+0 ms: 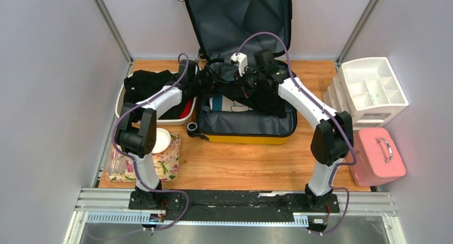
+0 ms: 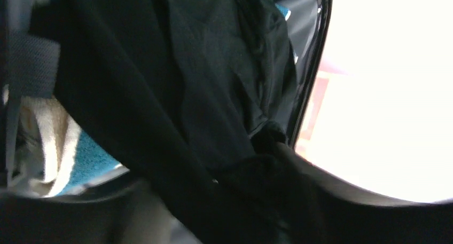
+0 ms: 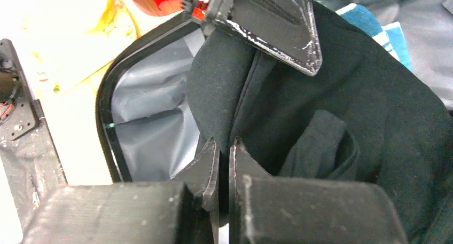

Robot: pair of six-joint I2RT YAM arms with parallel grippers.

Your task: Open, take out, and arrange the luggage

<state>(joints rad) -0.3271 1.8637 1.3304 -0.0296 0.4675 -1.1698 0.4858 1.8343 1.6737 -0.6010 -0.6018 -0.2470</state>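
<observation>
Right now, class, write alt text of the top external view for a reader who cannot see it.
The left arm and right arm reach into the open yellow luggage on a wooden table, the right gripper pinching a black garment. A white tub of dark clothes sits left of it; white drawers and a pink case sit right.

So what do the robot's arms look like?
The left arm and right arm have white tube-shaped links joined by chunky black joints. A thin purple cable loops along each. The right gripper has black, flat, pointed fingers.
</observation>
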